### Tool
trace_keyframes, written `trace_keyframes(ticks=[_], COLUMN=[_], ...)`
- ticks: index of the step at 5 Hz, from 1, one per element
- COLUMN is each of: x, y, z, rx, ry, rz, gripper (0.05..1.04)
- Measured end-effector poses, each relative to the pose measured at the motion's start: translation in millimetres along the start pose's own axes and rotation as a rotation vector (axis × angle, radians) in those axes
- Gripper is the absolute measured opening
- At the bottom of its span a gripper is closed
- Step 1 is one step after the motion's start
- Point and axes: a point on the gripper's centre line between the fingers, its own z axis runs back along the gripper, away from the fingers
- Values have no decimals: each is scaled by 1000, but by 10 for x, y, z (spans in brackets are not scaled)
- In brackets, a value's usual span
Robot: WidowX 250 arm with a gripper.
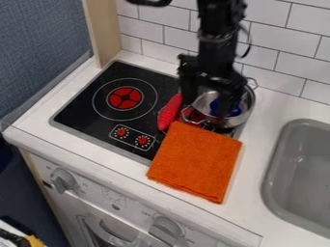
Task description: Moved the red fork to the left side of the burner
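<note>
Now, from where I stand, the black claw [205,109] is hanging over the right part of the black cooktop [80,105], and its two fingers are well apart, with a gap between them. One finger goes down just beside the upper end of the red fork [170,112]; whether they touch, I cannot tell. The other finger is over the metal pot [248,106], in front of the blue object [233,112] inside it, and I cannot see if it touches something there. The fork is lying at a slant between the burner with the red centre [124,98] and the pot. Its tines I cannot make out. Its lower end is near the folded orange cloth [195,161], which lies partly on the cooktop, partly on the white counter [254,212].
</note>
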Motion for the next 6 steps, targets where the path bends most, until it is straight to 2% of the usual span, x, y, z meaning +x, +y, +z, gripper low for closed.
trace_keyframes(ticks=[2,3,5,6], x=[-159,-147,12,40], y=[416,511,594,608], z=[-43,-34,-6,-119], rx=[89,103,137,137], ry=[-5,-23,-41,-11], rz=[211,270,286,287], gripper=[999,999,999,999])
